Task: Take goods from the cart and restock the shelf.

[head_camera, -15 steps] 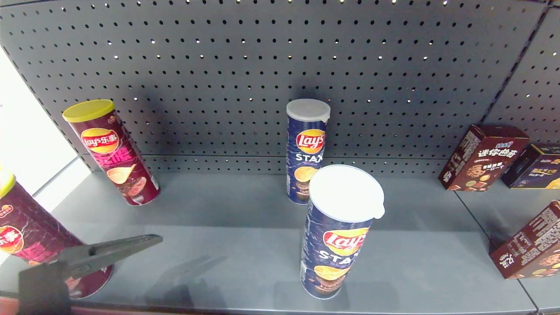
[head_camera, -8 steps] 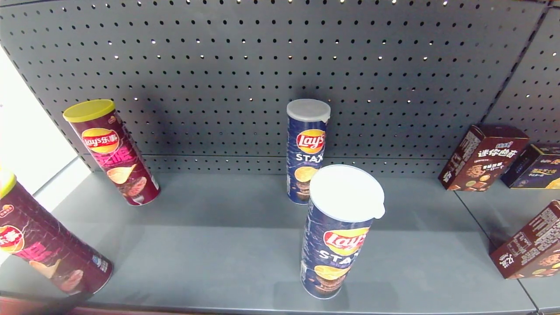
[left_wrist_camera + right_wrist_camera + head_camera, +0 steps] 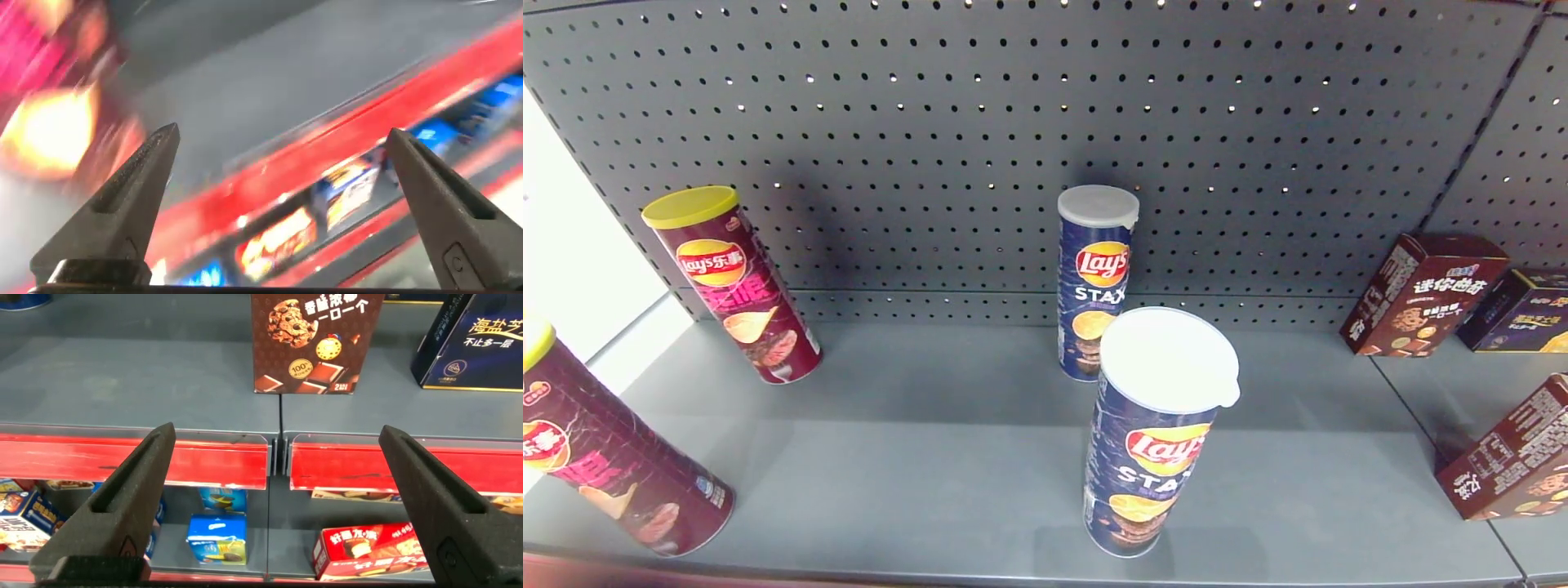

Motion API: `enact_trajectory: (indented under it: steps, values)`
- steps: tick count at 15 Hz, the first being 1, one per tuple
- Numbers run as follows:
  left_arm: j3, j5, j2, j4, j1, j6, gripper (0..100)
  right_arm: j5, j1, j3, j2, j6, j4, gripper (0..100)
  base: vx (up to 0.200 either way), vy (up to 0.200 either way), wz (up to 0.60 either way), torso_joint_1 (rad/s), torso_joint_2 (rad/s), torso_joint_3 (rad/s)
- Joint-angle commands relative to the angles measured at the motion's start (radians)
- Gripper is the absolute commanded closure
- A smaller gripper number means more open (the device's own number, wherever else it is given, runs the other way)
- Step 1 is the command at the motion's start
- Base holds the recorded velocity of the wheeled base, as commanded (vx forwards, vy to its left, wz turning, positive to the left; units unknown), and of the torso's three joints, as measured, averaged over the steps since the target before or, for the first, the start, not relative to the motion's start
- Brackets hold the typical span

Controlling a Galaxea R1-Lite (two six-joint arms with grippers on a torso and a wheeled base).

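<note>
On the grey shelf (image 3: pixel 931 465) stand two blue chip cans, one near the front (image 3: pixel 1152 441) and one at the back (image 3: pixel 1094 278). Two maroon chip cans with yellow lids stand on the left, one at the front edge (image 3: pixel 613 465) and one by the back panel (image 3: pixel 737 286). My left gripper (image 3: pixel 282 135) is open and holds nothing; it hangs before the shelf's red front strip (image 3: pixel 458 73), with a blurred maroon can (image 3: pixel 49 122) beside one finger. My right gripper (image 3: pixel 278 431) is open, facing the red strip (image 3: pixel 221 461) below a brown cookie box (image 3: pixel 315 339).
Brown cookie boxes (image 3: pixel 1421 294) (image 3: pixel 1511 457) and a dark blue box (image 3: pixel 1523 314) occupy the shelf's right end. A perforated back panel (image 3: pixel 1013 122) closes the rear. Below the strip, a lower shelf holds a blue box (image 3: pixel 216 537) and a red box (image 3: pixel 368 547).
My left gripper, beside the front maroon can at the head view's lower left a second ago, has dropped out of that view. The cans and boxes have not moved.
</note>
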Motion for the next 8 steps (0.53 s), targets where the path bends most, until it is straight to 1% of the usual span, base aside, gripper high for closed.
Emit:
enact_trajectory:
  steps: [1, 4, 5, 7, 8]
  values:
    - [0.001, 0.0, -0.145, 0.045, 0.068, -0.013, 0, 0.0, 0.0, 0.0, 0.0, 0.001, -0.001, 0, 0.0, 0.0, 0.0, 0.0, 0.0, 0.0]
    - [0.001, 0.0, -0.145, 0.051, 0.068, -0.022, 0, 0.0, 0.0, 0.0, 0.0, 0.001, 0.0, 0, 0.0, 0.0, 0.0, 0.0, 0.0, 0.0]
    - [0.001, 0.0, -0.145, 0.091, 0.068, -0.044, 0, 0.0, 0.0, 0.0, 0.0, 0.001, 0.0, 0, 0.0, 0.0, 0.0, 0.0, 0.0, 0.0]
    - [0.001, 0.002, -0.145, 0.094, 0.068, -0.05, 0, 0.0, 0.0, 0.0, 0.0, 0.001, 0.0, 0, 0.0, 0.0, 0.0, 0.0, 0.0, 0.0]
    - [0.001, 0.002, -0.145, 0.094, 0.068, -0.068, 0, 0.0, 0.0, 0.0, 0.0, 0.001, 0.0, 0, 0.0, 0.0, 0.0, 0.0, 0.0, 0.0]
